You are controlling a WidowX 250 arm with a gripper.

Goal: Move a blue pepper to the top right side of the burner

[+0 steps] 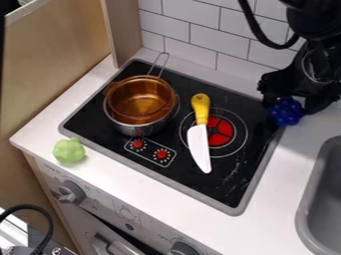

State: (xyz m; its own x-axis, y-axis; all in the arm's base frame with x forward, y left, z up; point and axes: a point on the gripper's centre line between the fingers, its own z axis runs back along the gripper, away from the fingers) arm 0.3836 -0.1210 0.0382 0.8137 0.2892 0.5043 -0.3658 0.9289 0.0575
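At the right, over the stove's upper right corner, hangs the black gripper [290, 103], open over the blue pepper [286, 111]. The pepper is a bumpy, dark blue piece, with its upper part partly hidden by the gripper. Whether its underside touches the surface, I cannot tell. The black stove top [170, 167] has a burner with a red centre [220, 131], and the pepper is up and to the right of that burner.
A yellow-handled knife [199, 142] lies across the burner's left part. Left of it, an amber pot [141, 102] sits inside a metal pot [130, 130]. A green vegetable [69, 151] is on the counter's left edge. The grey sink [307, 209] is at lower right; a tiled wall stands behind.
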